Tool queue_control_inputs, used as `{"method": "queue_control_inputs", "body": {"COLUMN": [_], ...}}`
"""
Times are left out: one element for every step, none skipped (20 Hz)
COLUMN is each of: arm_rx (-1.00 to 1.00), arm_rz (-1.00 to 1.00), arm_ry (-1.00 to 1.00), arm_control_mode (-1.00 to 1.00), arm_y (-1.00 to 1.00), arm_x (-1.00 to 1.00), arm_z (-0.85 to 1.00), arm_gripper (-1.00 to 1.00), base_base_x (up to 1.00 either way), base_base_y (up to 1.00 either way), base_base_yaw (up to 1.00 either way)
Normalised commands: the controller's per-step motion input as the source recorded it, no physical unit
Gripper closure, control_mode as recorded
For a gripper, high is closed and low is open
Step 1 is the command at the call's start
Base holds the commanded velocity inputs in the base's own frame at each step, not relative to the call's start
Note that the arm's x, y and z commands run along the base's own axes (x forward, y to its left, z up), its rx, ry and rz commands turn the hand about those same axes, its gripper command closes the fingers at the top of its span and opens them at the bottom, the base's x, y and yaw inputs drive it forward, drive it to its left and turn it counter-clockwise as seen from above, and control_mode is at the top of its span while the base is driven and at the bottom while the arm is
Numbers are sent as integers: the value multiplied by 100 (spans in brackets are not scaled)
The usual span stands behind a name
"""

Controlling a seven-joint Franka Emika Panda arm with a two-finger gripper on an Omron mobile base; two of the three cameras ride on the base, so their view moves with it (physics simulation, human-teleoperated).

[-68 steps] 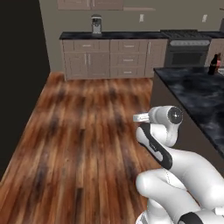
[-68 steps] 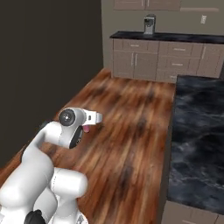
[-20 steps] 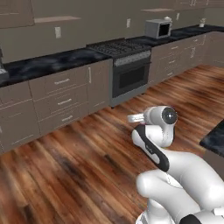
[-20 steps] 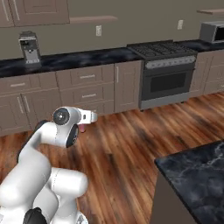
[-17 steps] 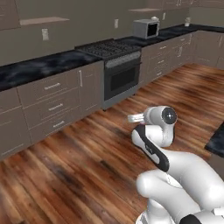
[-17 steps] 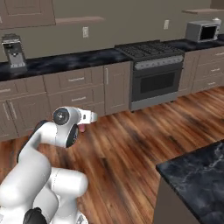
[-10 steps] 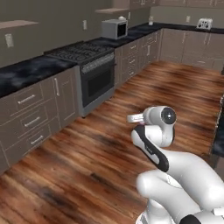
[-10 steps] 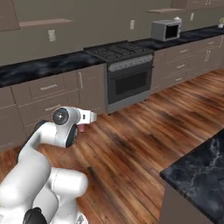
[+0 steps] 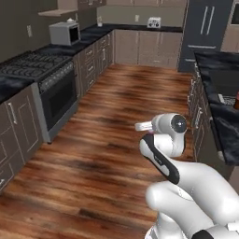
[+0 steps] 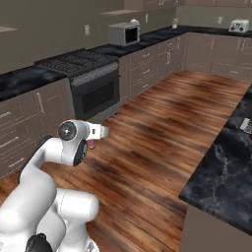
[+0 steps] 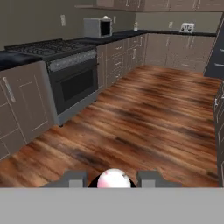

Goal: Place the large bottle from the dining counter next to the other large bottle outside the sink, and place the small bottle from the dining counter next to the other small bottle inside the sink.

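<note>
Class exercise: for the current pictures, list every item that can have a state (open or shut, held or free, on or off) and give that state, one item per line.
gripper: shut on the small pink bottle.
small pink bottle: held between the fingers, off any surface.
oven door: shut.
microwave: door shut, standing on the counter.
lower cabinet drawers: all shut.
toaster: standing upright on the far counter.

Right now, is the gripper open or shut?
Shut on the small pink bottle: in the hand view the gripper has a finger tip tight against each side of its rounded pink body.
</note>
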Motion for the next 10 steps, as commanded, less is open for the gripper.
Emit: {"method": "queue_control_inputs", "body": {"arm_rx": [0,0,0,0,0,0,0,0,0,0], "arm_rz": [0,0,0,0,0,0,0,0,0,0], "arm_ry": [0,0,0,0,0,0,0,0,0,0], "arm_control_mode": [100,100,100,100,100,100,100,100,100,100], "arm_y": [0,0,0,0,0,0,0,0,0,0], "arm_x": [0,0,0,0,0,0,0,0,0,0], "arm_z": [0,0,0,0,0,0,0,0,0,0], "arm_gripper": [100,100,100,100,100,100,100,100,100,100], "base_base_x": [71,67,61,76,81,95,93,96,100,100], "base_base_y": [31,32,33,34,33,35,37,38,39,39], "base_base_yaw": [-55,-54,-53,-53,-53,-53,-51,-50,-48,-47]}}
